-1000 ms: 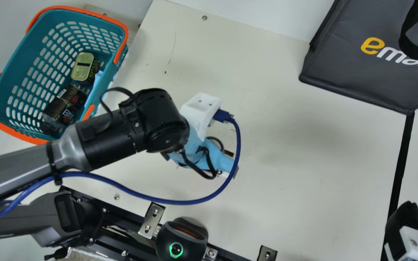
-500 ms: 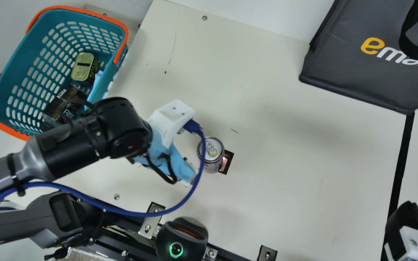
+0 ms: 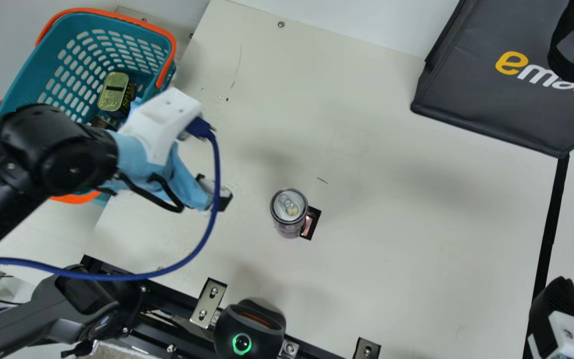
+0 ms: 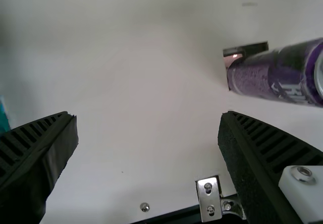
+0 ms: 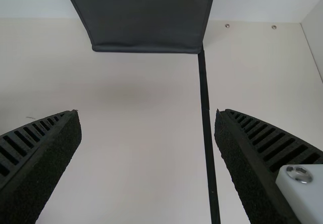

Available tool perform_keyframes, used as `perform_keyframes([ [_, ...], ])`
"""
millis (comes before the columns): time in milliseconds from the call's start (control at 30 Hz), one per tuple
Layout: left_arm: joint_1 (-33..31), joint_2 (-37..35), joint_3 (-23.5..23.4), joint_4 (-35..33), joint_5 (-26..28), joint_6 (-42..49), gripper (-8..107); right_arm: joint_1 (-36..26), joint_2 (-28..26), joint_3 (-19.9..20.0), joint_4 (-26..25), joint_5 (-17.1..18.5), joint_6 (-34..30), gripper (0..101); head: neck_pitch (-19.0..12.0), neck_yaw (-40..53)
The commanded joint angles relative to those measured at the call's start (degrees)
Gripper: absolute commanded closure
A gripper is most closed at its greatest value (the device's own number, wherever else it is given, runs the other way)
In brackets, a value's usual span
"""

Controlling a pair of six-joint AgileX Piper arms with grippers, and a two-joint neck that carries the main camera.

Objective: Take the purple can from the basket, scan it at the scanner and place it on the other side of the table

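On one table [image 3: 396, 259] stands one purple can [image 3: 289, 214]; left arm [image 3: 182, 184] and right arm [image 3: 568, 331] have jaws wide, empty.

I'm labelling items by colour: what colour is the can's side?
The can is purple, seen best in the left wrist view.

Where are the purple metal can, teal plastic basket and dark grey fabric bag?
Purple metal can [image 4: 260, 78]: left wrist view, side wall.
Teal plastic basket [image 3: 43, 56]: main view, wall.
Dark grey fabric bag [image 5: 146, 19]: right wrist view, flat side.
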Motion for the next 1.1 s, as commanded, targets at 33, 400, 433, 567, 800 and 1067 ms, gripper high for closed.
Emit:
perform_keyframes([
  [33,5.26,-1.23,-1.41,-1.53,-0.03,3.78,9,0.0,0.0,0.0,0.0,0.0,0.0,6,-1.66,0.23],
  [400,7.86,-1.82,-2.47,-2.61,0.0,5.95,9,0.0,0.0,0.0,0.0,0.0,0.0,6,-1.66,0.23],
  [433,7.86,-1.82,-2.47,-2.61,0.0,5.95,9,0.0,0.0,0.0,0.0,0.0,0.0,6,-1.66,0.23],
  [567,7.86,-1.82,-2.47,-2.61,0.0,5.95,9,0.0,0.0,0.0,0.0,0.0,0.0,6,-1.66,0.23],
  [800,7.86,-1.82,-2.47,-2.61,0.0,5.95,9,0.0,0.0,0.0,0.0,0.0,0.0,6,-1.66,-7.79],
  [1067,7.78,-1.76,-2.5,-2.58,-0.03,5.87,9,0.0,0.0,0.0,0.0,0.0,0.0,6,-1.66,-18.49],
])
